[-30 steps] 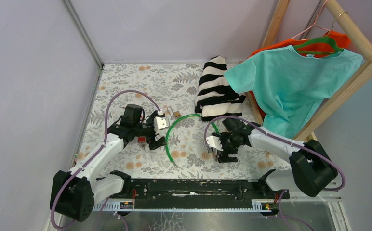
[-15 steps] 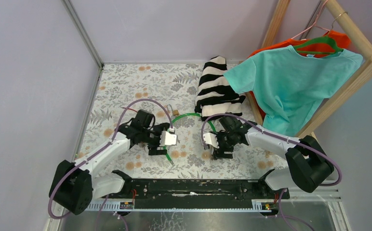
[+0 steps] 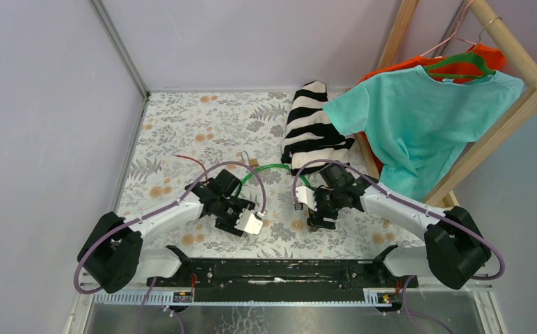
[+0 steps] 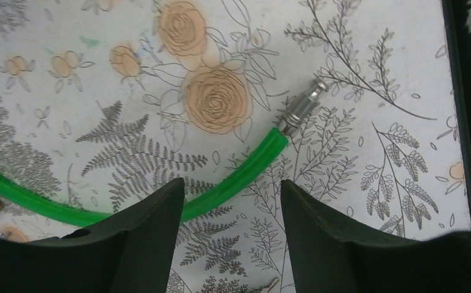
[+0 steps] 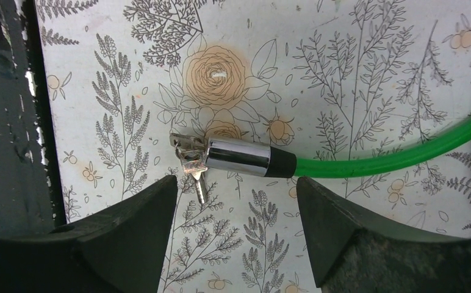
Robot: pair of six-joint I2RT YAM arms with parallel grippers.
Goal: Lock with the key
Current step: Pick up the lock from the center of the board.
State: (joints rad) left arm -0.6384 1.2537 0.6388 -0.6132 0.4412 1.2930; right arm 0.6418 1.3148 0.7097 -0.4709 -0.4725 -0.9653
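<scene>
Surface: floral-print table [image 3: 182, 132] inside pale lilac walls, black rail [image 3: 279, 271] along the near edge.
Change, left: left gripper [image 3: 248, 223] swung from mid-table toward the near edge; jaws narrower than a second ago, yet parted and holding nothing.
Change, right: right gripper [image 3: 319, 219] almost where it was, jaws drawn in a little, also parted and empty.
Cable lock: green cable [image 3: 266, 169] curving over the table between the two arms, both ends free, not joined.
Pin end: bare metal tip [image 4: 303, 110] flat on the print, just beyond the left fingers [image 4: 154, 238]; cable passing between them.
Lock end: chrome barrel [image 5: 239, 155] with keys [image 5: 190, 159] at its mouth, lying between the right fingers [image 5: 349, 232], untouched.
Around: small brass item [image 3: 252, 162] by the cable's far bend; striped garment [image 3: 314, 125] heaped behind; teal T-shirt [image 3: 419, 118] hanging on a wooden rack [image 3: 516, 83], well apart.
Obstruction: none over either cable end.
</scene>
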